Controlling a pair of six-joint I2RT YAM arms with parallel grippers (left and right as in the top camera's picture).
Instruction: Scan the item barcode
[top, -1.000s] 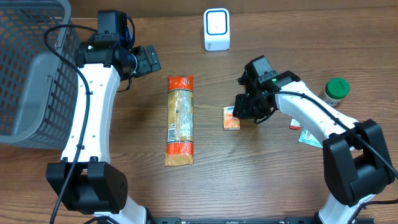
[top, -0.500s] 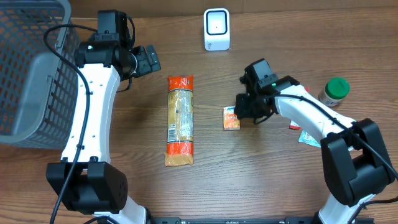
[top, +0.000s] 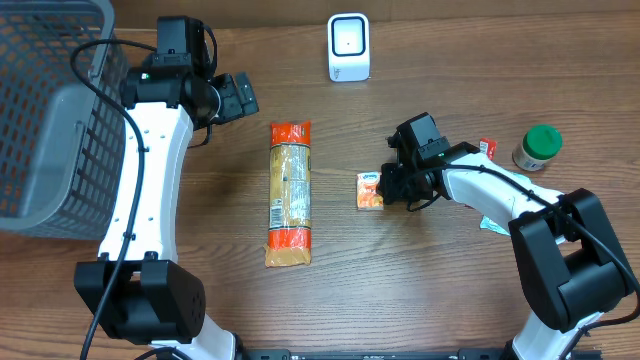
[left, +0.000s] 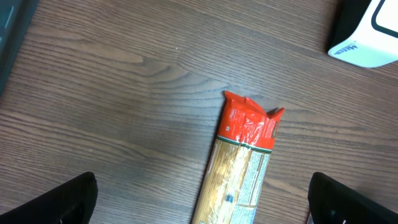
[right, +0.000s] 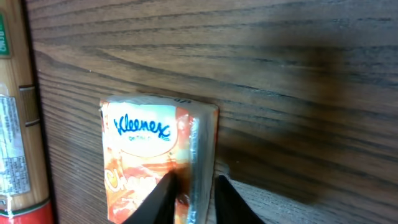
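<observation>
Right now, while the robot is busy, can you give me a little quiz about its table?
1. True or false: the left hand holds the pasta packet.
2. What is the right hand closing on? A: green-lidded jar. B: Kleenex pack. C: white scanner.
3. On which of the robot's sides is the grey basket?
Key: 1 false, it is open and apart from the packet. 2 B. 3 left.

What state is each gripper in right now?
Left gripper: open, holding nothing.
Right gripper: closing on the tissue pack's edge.
</observation>
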